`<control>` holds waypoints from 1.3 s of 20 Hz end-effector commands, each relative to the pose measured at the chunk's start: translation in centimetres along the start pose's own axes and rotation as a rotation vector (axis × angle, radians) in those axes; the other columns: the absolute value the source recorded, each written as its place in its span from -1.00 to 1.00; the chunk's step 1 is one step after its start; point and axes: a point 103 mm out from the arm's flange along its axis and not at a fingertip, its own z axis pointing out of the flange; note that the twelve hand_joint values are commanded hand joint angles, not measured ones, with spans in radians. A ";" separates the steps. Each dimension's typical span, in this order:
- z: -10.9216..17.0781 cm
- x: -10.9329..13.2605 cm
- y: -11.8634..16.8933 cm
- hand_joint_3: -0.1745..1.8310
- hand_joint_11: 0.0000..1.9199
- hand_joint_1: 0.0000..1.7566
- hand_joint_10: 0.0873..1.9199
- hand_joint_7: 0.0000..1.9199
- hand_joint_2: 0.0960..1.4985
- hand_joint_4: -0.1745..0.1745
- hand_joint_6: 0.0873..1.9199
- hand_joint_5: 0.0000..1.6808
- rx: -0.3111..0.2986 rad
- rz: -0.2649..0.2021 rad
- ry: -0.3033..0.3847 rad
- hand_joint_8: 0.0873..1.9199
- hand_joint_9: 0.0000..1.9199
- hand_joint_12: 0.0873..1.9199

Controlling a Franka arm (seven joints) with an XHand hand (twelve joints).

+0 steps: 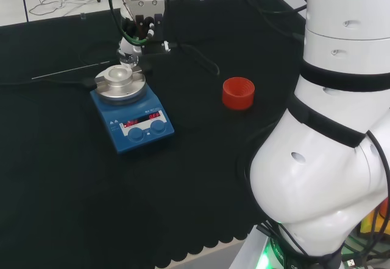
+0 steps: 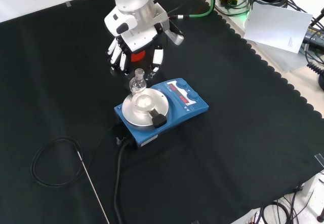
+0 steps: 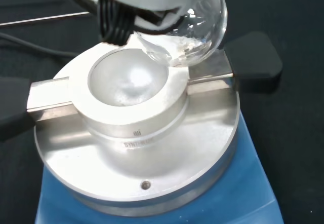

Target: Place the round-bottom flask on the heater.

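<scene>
Round-bottom flask (image 3: pixel 195 31) sits just below the hand (image 2: pixel 132 51), apparently pinched by curled fingers at its neck, bulb over the rim of heater (image 2: pixel 162 107) w/ silver bowl.

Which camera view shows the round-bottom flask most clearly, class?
The wrist view: the round-bottom flask is close and large, its clear bulb beside the heater's metal bowl. The front view shows it small, upright, at the bowl's rim. The head view barely shows it.
</scene>
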 end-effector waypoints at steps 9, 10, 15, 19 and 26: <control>0.7 2.8 -0.7 -0.05 -0.42 0.29 -0.51 -0.46 -0.19 -0.09 -0.04 0.36 0.022 -0.037 -0.013 -0.38 -0.20 0.29; 0.7 3.1 -0.7 -0.05 -0.42 0.29 -0.51 -0.46 -0.19 -0.09 -0.04 0.36 0.024 -0.039 -0.012 -0.38 -0.20 0.29; 1.2 3.4 -0.3 -0.05 -0.42 0.29 -0.51 -0.46 -0.19 -0.09 -0.04 0.36 0.036 -0.050 -0.020 -0.38 -0.20 0.29; 1.5 3.4 0.3 -0.04 -0.42 0.29 -0.51 -0.46 -0.19 -0.09 -0.04 0.36 0.049 -0.053 -0.021 -0.38 -0.20 0.29; 2.2 2.7 1.2 -0.04 -0.42 0.29 -0.51 -0.47 -0.20 -0.09 -0.04 0.36 0.059 -0.040 -0.016 -0.38 -0.20 0.29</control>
